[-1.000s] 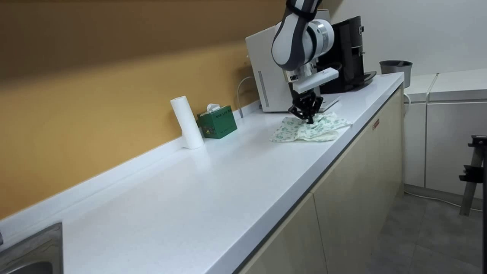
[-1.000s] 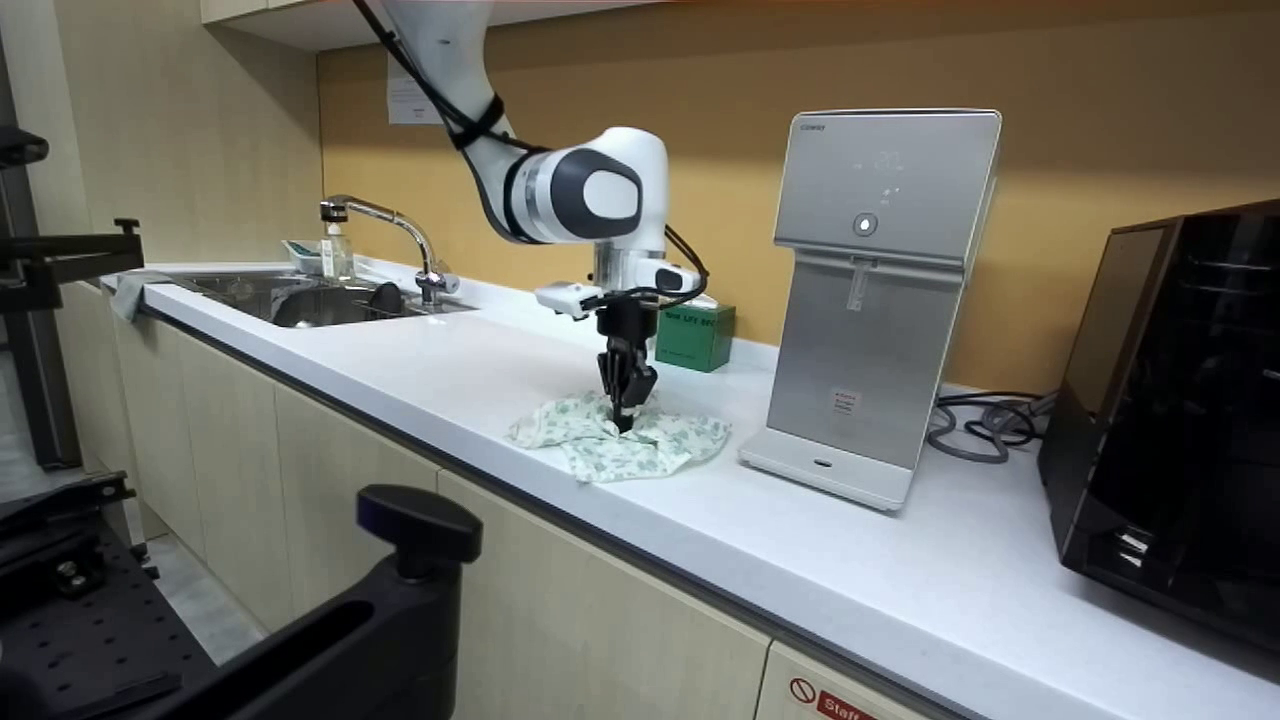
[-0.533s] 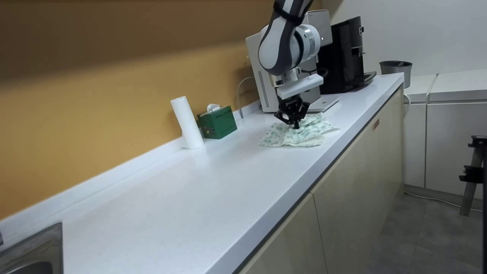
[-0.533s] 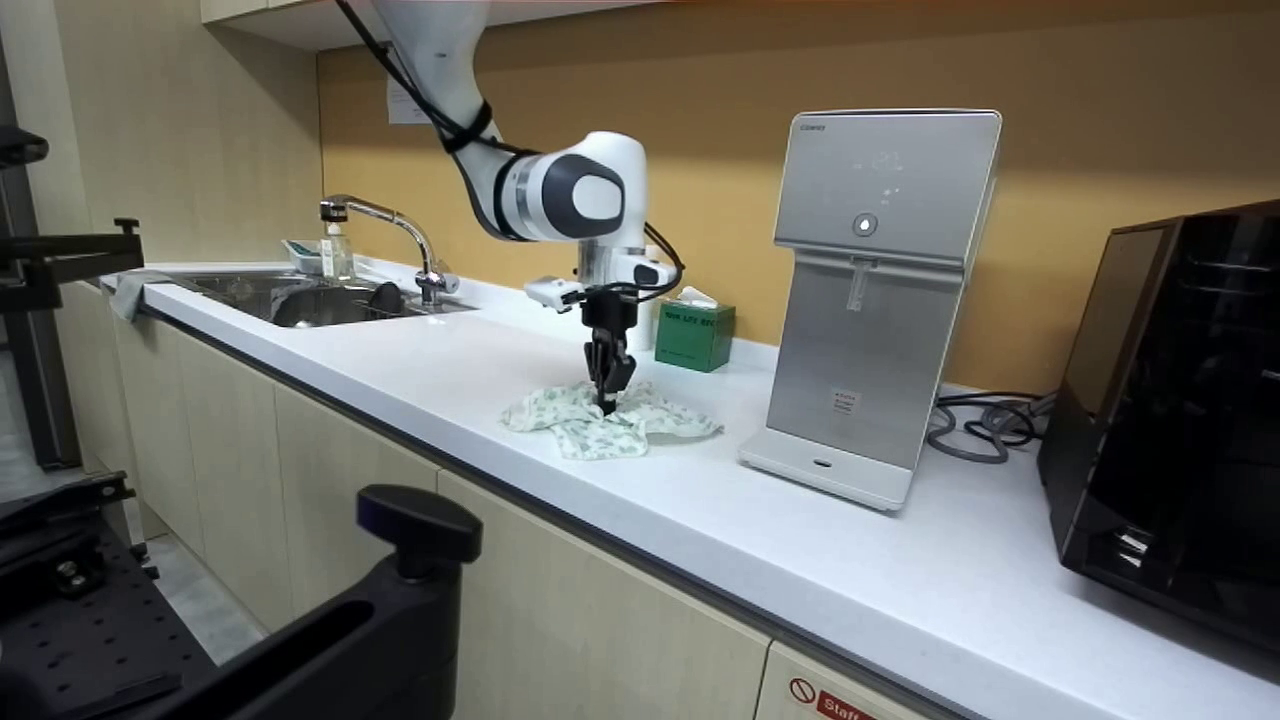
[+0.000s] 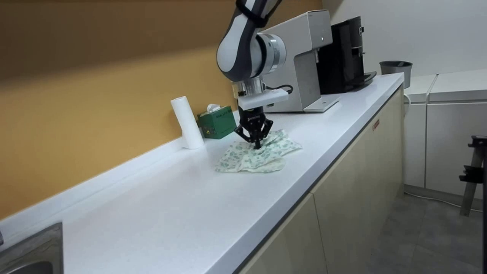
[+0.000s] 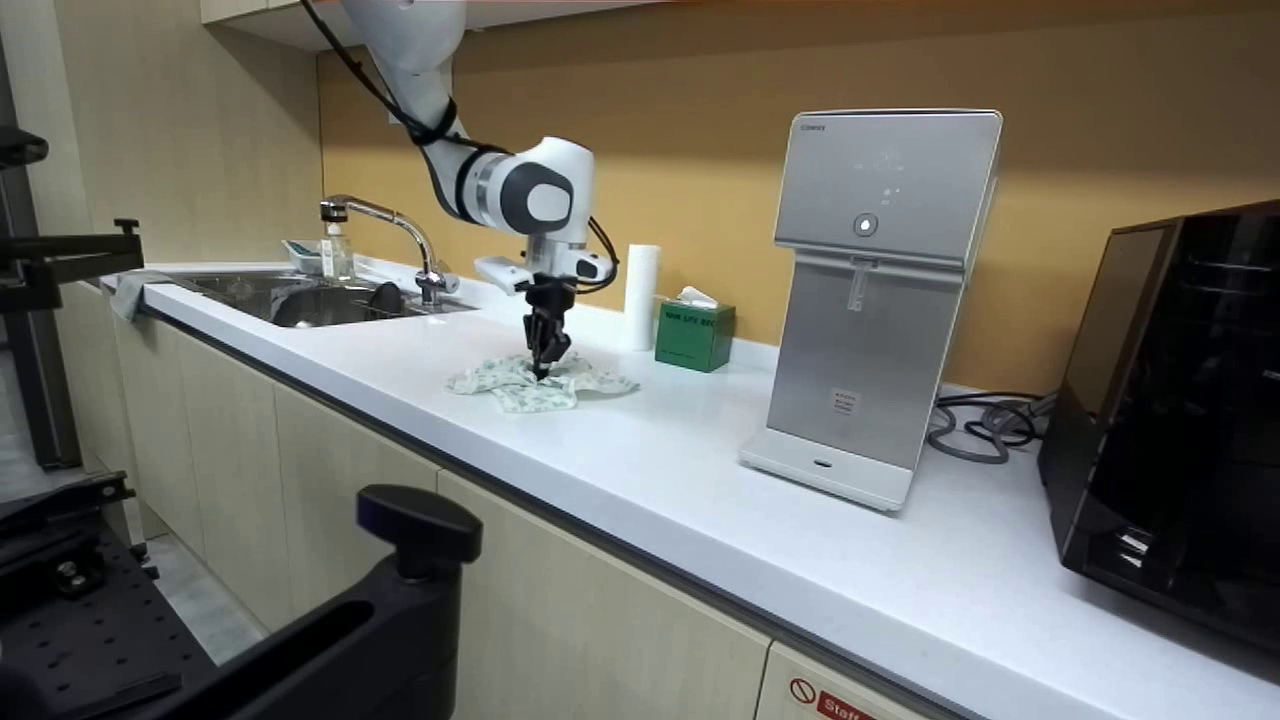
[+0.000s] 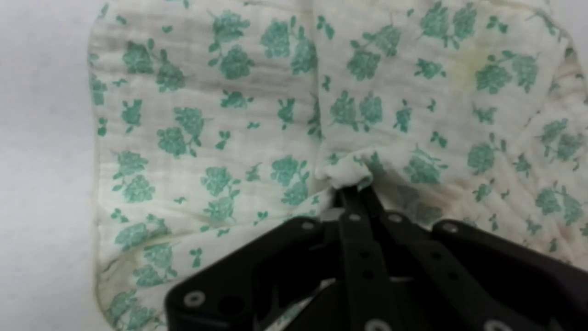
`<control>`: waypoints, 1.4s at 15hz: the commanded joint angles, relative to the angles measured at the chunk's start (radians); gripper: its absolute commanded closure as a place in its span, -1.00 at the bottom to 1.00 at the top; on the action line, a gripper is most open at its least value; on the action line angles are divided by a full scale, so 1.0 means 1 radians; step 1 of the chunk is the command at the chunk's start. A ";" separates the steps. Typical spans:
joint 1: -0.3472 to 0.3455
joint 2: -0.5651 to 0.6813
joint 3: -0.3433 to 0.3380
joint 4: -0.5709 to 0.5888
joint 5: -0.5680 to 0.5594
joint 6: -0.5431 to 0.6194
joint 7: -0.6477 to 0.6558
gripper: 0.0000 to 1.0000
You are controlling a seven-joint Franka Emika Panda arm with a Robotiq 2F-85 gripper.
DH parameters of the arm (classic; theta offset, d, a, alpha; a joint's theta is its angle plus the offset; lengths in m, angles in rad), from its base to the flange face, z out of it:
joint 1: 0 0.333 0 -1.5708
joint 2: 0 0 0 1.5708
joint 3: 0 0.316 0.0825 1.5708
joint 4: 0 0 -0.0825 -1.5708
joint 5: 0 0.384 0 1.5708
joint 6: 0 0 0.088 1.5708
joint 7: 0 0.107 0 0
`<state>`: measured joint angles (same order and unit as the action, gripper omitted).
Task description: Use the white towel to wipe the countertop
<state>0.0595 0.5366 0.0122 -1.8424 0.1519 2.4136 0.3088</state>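
Note:
The white towel with green flower print (image 5: 247, 161) lies spread and slightly rumpled on the white countertop (image 5: 159, 220). In another exterior view the towel (image 6: 530, 398) is on the counter between the sink and the water dispenser. My gripper (image 5: 257, 146) points down at the towel's middle; it also shows there (image 6: 541, 374). In the wrist view the gripper (image 7: 354, 189) is shut on a pinched fold of the towel (image 7: 220, 115), which bunches up at the fingertips. The fingertips themselves are partly hidden in the cloth. The rest of the towel lies on the counter around them.
A white paper roll (image 5: 187, 122) and a green tissue box (image 5: 217, 123) stand by the wall, close to the towel. A silver water dispenser (image 6: 870, 310) and a black appliance (image 6: 1170, 420) stand further along. A sink (image 6: 330, 300) is at the opposite end.
My gripper has slid the towel along the countertop, leftward in both exterior views, away from the water dispenser and toward the sink end. The grip on the towel looks the same.

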 commanded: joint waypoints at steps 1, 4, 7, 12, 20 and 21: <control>-0.029 -0.054 0.090 -0.089 0.097 -0.076 -0.144 0.99; -0.020 -0.145 0.077 -0.186 0.090 -0.105 -0.195 0.99; -0.028 -0.169 0.048 -0.222 0.065 -0.087 -0.204 0.99; -0.029 -0.144 0.047 -0.198 0.081 -0.093 -0.211 0.96; 0.014 -0.092 -0.137 -0.230 -0.116 0.303 0.024 0.99; 0.026 -0.064 -0.175 -0.208 -0.146 0.335 0.063 0.99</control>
<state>0.0576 0.4158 -0.0751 -2.0912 0.0830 2.6710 0.2517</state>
